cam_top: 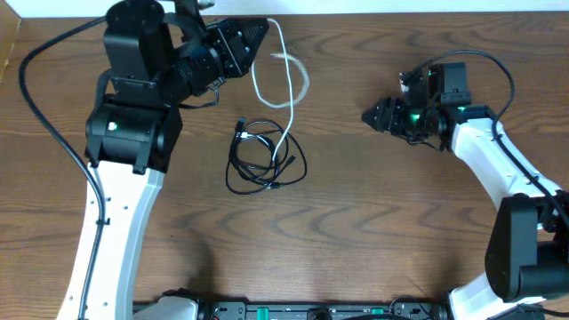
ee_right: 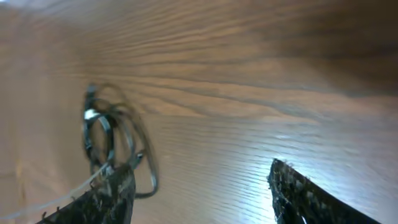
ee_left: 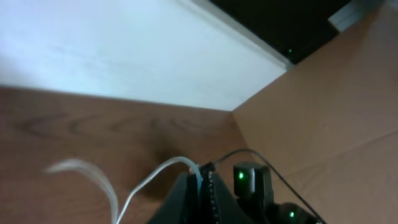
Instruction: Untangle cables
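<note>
**A:** From overhead, where did we have the cables?

**B:** The white cable (cam_top: 291, 89) ran from the left gripper (cam_top: 260, 31) near the far edge of the table (cam_top: 400, 231), curved round, and dropped into the coil of black cables (cam_top: 267, 169) at mid-table. We judged that we held it high and away so that its length would draw out of the black loops instead of dragging them along.

**A:** And the right gripper (cam_top: 369, 116)?

**B:** It hung well apart from the coil, pointing towards it and holding nothing. We took it to be moving to take the white cable.

**A:** Did the left wrist view confirm the hold?

**B:** Yes. The fingers were pressed together on the white cable (ee_left: 155, 177), which trailed off down-left, part of it blurred. Behind it we saw the table top, the right arm, the pale wall and a brown board.

**A:** And the right wrist view?

**B:** The right gripper's (ee_right: 199, 171) fingers stood spread wide with bare wood between them. The black cables (ee_right: 113, 138) lay ahead, off to the left, touching neither finger. A pale strand ran near the left finger, too blurred for us to say whether it touched.

**A:** Any brands or writing?

**B:** None that we could read. We saw only green lights on the arms.
</note>
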`<act>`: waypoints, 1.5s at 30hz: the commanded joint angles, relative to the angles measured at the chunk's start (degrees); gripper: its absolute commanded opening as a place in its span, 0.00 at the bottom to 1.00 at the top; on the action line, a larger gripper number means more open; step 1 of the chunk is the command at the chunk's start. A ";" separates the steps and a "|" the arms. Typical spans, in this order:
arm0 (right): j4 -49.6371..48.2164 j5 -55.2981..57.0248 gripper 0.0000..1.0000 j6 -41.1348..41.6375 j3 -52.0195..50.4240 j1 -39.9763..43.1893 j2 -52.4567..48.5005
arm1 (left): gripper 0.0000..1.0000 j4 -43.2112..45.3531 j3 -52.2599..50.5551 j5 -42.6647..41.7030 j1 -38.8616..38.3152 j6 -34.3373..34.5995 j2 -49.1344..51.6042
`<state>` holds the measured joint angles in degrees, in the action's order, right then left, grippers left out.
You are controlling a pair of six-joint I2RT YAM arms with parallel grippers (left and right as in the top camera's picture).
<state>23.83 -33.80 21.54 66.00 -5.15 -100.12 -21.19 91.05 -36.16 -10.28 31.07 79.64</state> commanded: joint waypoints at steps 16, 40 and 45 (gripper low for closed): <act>-31.76 -39.12 0.69 -1.27 10.40 -0.39 17.14 | 0.07 35.43 0.39 -15.28 -0.15 15.67 -2.05; -34.21 -25.64 0.01 3.10 10.38 -14.32 10.80 | 0.07 40.15 0.37 -12.72 -5.38 21.73 -2.05; -21.38 -9.11 0.01 1.14 10.38 -10.75 10.64 | 0.07 30.34 0.26 -11.72 -2.99 14.84 -1.99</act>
<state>-0.62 -55.83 23.55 76.23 -18.70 -89.12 12.29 91.00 -49.12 -14.87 51.20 78.22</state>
